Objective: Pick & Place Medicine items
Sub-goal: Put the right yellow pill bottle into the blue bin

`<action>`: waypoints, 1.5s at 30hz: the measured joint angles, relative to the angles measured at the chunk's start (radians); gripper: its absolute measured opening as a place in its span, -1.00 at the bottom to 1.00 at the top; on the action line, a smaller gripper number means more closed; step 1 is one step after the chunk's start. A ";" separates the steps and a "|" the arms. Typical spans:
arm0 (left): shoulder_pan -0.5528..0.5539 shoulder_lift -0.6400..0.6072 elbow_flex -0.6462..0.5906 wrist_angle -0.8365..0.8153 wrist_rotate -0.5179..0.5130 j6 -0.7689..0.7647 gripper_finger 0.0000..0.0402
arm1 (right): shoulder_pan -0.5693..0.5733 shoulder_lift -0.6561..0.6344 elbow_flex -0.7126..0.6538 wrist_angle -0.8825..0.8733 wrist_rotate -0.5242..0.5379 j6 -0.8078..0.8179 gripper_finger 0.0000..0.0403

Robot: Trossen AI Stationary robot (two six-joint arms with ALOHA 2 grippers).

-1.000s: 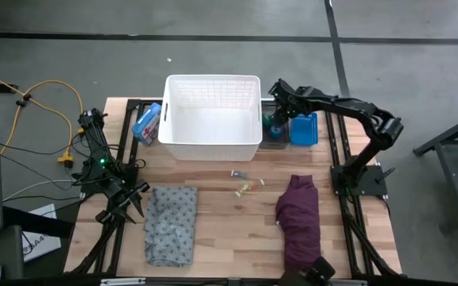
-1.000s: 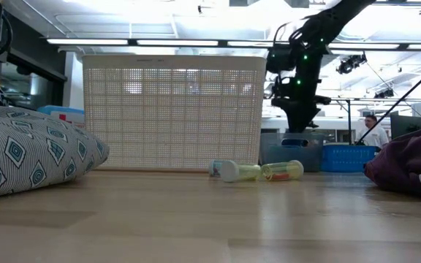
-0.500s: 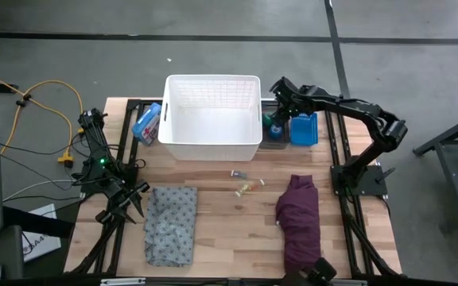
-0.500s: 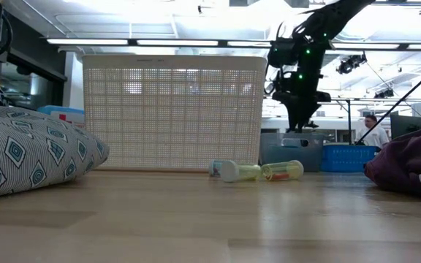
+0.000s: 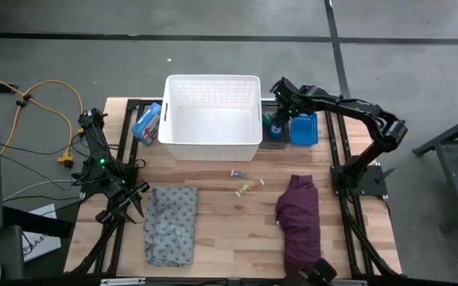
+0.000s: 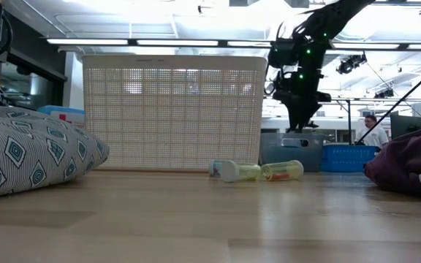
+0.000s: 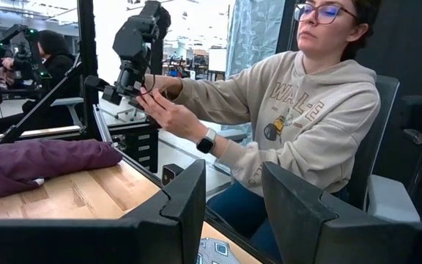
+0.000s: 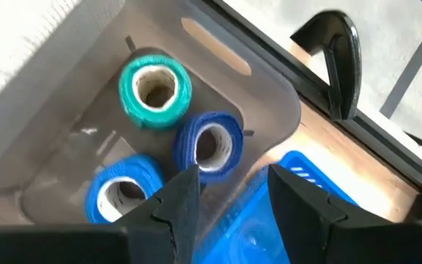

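Observation:
One green roll (image 8: 154, 89) and two blue bandage-tape rolls (image 8: 209, 144) (image 8: 123, 194) stand on end in a grey bin (image 5: 275, 131) to the right of the white basket (image 5: 213, 119). My right gripper (image 8: 229, 187) hovers open and empty over the bin (image 5: 274, 119), fingers pointing down above the blue rolls. A thin yellowish tube (image 5: 250, 187) and a tiny clear vial (image 5: 238, 174) lie on the table's middle; both also show in the low view (image 6: 283, 171) (image 6: 234, 172). My left gripper (image 7: 233, 198) waits open at the table's left edge (image 5: 122, 199).
A blue bin (image 5: 304, 129) stands right of the grey bin. A blue box (image 5: 145, 123) lies left of the basket. A grey patterned cloth (image 5: 172, 225) lies near left, a purple cloth (image 5: 298, 218) near right. A person (image 7: 291, 110) sits beyond the table.
My right arm has shifted its pose over the grey bin, and the gripper has risen a little above the rolls. It is moving now. A blue roll has gone down into the bin.

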 joint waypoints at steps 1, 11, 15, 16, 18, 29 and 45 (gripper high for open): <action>0.000 0.000 0.000 0.000 0.000 0.000 -0.37 | 0.000 -0.002 0.000 -0.012 0.000 -0.005 -0.25; 0.000 0.000 0.000 0.000 0.000 0.000 -0.37 | 0.004 -0.113 0.000 -0.208 -0.137 -0.008 -0.25; 0.000 0.000 0.000 0.000 0.000 0.000 -0.37 | 0.039 -0.184 0.000 -0.270 -0.242 0.003 -0.25; 0.000 0.000 0.000 0.000 0.000 0.000 -0.37 | 0.051 -0.207 0.000 -0.283 -0.260 0.003 -0.25; 0.000 0.000 0.000 0.000 0.000 0.000 -0.37 | 0.082 -0.247 0.000 -0.306 -0.283 0.004 -0.25; 0.000 0.000 0.000 0.000 0.000 0.000 -0.37 | 0.287 -0.381 0.000 -0.361 -0.288 0.001 -0.25; 0.000 0.000 0.000 0.000 0.000 0.000 -0.37 | 0.717 -0.295 0.000 -0.178 -0.339 -0.349 -0.25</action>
